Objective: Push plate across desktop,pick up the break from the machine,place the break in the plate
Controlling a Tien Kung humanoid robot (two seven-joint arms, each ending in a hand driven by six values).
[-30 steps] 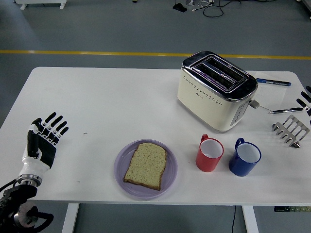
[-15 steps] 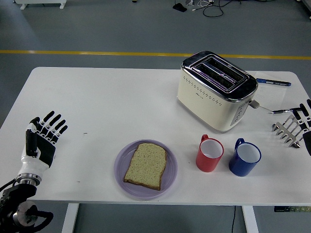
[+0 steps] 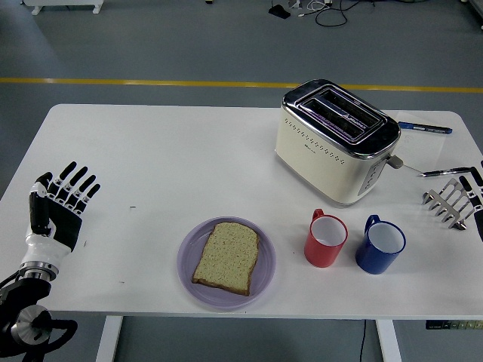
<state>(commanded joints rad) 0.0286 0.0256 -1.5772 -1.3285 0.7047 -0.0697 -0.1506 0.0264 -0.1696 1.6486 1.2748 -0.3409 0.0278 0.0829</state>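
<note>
I am seeing the open left hand (image 3: 56, 204) retreating leftward (right hand (image 3: 475, 194) unreadable at the edge); bread (image 3: 227, 257) is resting on plate (image 3: 189, 264), task apparently complete.

A white table (image 3: 173, 158) fills most of the frame, its near edge running along the bottom and grey floor showing beyond its far edge at the top. In the lower centre sits a purple plate (image 3: 186, 264), and to its right a red mug (image 3: 326, 239) and a blue mug (image 3: 381, 245) stand just beside each other. A cream and chrome toaster (image 3: 332, 147) stands in the upper right, with a blue pen (image 3: 425, 127) and a dark pen (image 3: 441, 172) near the right edge and a metal toast rack (image 3: 445, 204) below them.
</note>
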